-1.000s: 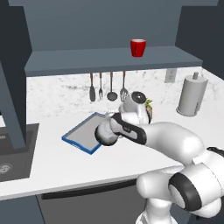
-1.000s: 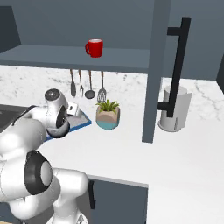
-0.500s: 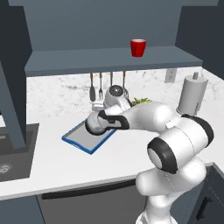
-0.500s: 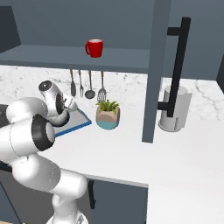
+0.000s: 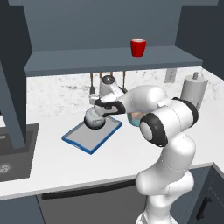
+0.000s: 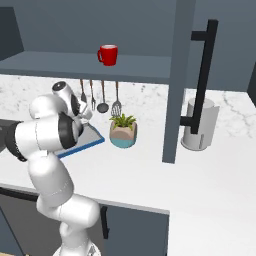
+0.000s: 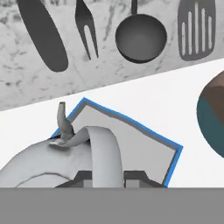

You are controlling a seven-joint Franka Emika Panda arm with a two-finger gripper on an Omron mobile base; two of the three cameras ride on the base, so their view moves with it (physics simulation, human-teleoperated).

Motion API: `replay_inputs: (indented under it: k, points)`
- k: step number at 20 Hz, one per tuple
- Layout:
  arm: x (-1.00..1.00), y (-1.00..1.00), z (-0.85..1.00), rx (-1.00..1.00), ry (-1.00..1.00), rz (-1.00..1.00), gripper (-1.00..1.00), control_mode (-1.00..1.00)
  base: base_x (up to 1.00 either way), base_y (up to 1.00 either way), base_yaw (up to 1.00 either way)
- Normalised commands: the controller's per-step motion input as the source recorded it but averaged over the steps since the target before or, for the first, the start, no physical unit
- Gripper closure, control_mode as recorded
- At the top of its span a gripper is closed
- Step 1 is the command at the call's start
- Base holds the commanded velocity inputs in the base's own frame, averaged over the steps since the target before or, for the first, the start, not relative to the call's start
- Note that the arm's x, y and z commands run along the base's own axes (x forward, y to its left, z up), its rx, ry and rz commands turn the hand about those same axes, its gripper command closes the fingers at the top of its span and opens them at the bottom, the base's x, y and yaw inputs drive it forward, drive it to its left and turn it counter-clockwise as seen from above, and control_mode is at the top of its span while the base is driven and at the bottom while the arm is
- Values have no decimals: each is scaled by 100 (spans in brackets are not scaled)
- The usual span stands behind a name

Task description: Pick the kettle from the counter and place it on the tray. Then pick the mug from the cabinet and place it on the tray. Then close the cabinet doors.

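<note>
My gripper (image 5: pixel 104 106) is shut on the thin arched handle (image 7: pixel 103 153) of the small grey kettle (image 5: pixel 94 118), which hangs over the far part of the blue-rimmed tray (image 5: pixel 89 139) on the white counter (image 5: pixel 52 162). I cannot tell whether the kettle touches the tray. In the hand view the kettle (image 7: pixel 41 164) lies low with its spout up, the tray (image 7: pixel 144 144) beyond it, and my gripper (image 7: pixel 109 177) around the handle. The red mug (image 5: pixel 138 47) (image 6: pixel 108 54) stands on the cabinet shelf (image 5: pixel 109 59). Both cabinet doors stand open: the left (image 5: pixel 13 87) and the right (image 6: pixel 177 75).
A teal-and-tan plant pot (image 6: pixel 123 136) (image 7: pixel 213 122) stands right of the tray. Utensils (image 7: pixel 140 37) hang on the back wall behind it. A tall grey cylinder (image 5: pixel 194 91) is at the far right, the dark sink (image 5: pixel 13 148) at the left.
The arm has swung left and a little farther back with the kettle, from above the tray's right edge to above its far part. The mug and doors have not moved.
</note>
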Motion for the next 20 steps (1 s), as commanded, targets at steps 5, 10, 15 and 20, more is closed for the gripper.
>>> replay_inputs:
  k: [5,10,15,20]
  points:
    - [40,0,-30,-2,0,-1,100,-100,0,0,0]
    - [19,0,-40,-5,8,-1,100,-100,0,0,0]
    - [31,0,-37,-9,2,0,100,-100,0,0,0]
    - [26,-3,-29,-10,0,0,100,-100,0,0,0]
